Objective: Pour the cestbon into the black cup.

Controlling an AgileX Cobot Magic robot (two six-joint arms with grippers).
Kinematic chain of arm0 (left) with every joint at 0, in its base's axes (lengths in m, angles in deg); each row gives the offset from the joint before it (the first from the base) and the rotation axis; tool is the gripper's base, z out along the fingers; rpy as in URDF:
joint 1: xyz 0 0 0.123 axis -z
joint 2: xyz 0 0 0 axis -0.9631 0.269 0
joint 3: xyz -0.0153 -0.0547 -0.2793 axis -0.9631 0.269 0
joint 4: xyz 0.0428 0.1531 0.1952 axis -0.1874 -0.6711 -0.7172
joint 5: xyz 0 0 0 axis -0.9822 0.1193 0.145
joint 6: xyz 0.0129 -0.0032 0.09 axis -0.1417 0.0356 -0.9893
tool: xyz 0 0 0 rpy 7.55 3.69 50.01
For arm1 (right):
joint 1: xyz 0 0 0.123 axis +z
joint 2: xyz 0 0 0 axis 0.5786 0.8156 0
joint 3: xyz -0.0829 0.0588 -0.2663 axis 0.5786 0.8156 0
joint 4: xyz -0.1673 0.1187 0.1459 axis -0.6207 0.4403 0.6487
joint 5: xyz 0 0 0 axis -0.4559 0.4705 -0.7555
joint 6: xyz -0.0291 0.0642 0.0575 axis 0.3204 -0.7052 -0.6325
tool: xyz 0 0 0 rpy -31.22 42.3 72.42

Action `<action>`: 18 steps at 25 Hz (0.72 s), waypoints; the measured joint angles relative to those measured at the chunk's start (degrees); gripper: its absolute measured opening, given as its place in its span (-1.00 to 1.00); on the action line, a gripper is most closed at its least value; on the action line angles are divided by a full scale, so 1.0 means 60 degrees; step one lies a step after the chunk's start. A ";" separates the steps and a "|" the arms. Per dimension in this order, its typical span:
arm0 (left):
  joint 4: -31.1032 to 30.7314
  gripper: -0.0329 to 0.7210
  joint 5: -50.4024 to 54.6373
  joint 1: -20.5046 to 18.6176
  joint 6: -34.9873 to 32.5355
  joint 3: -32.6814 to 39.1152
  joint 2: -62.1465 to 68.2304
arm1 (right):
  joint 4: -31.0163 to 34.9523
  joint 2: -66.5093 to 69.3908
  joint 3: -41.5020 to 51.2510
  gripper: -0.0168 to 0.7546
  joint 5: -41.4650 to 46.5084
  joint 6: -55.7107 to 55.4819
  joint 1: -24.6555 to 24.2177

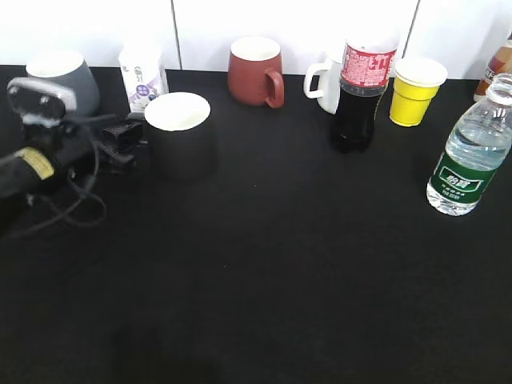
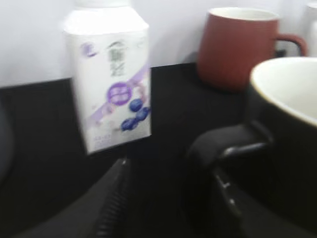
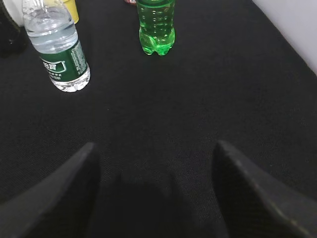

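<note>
Left end effector (image 2: 163, 198) open, blurry, seemingly astride black cup (image 2: 285, 148) handle; right end effector (image 3: 156, 198) open, cestbon (image 3: 57, 49) top cropped.

I read this as a lab test bench rather than a home or kitchen; the table (image 1: 264, 272) is covered edge to edge in plain black cloth, and behind it stands a bare white panelled wall (image 1: 296, 24) with thin seams; along the back I see a staged row of unrelated drinks and cups: a red mug (image 1: 254, 70), a cola bottle (image 1: 364, 84), a yellow paper cup (image 1: 416, 90), a small milk carton (image 1: 142, 76); loose black cabling (image 1: 76, 204) trails over the cloth at my left.
</note>
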 joint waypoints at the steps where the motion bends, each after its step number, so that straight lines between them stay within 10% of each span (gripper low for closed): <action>1: -0.0553 -0.03 0.0036 -0.0009 0.0128 -0.0312 0.0096 | 0.0000 0.0000 0.0000 0.43 0.0000 0.0000 0.0000; 5: -0.1115 -0.06 0.0116 -0.0020 0.0231 -0.1482 0.0942 | 0.0000 0.0000 0.0000 0.43 0.0000 0.0000 0.0000; 8: -0.1633 -0.70 0.0076 -0.0020 0.0304 -0.2091 0.1230 | 0.0000 0.0000 0.0000 0.43 0.0000 0.0000 0.0000; 18: -0.2747 -0.73 -0.0836 0.0678 0.1004 -0.0596 -0.1348 | 0.0000 0.0000 0.0000 0.43 0.0000 0.0000 0.0000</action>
